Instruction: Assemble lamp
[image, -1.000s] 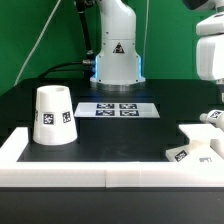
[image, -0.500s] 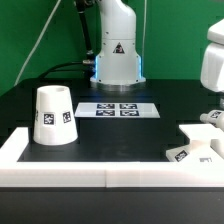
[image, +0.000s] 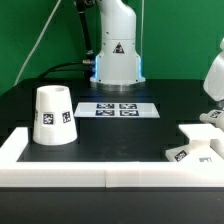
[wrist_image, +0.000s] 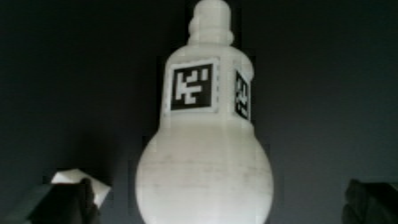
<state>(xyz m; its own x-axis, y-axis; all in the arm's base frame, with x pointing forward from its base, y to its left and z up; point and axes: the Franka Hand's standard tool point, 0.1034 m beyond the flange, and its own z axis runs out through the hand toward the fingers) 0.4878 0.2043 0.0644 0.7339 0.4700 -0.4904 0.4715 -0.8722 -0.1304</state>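
Sliding down and toward the exterior view's right over the past second, the arm (image: 214, 78) now hangs tilted at the frame's edge, above the corner where the base (image: 195, 148) lies on the black table (image: 140, 130). Its wrist camera is filled by the bulb (wrist_image: 199, 130), lying on the dark surface with its tag facing up and its narrow neck pointing away from the camera. The gripper (wrist_image: 214, 192) has its fingers (wrist_image: 64, 186) spread wide; their dark tips show on either side of the bulb's round body, with a clear gap on each side, so nothing is pinched yet. I judge this to be the approach for picking up the bulb. The shade (image: 52, 115) stands untouched, well apart at the exterior view's left, to the left of the marker board (image: 118, 109).
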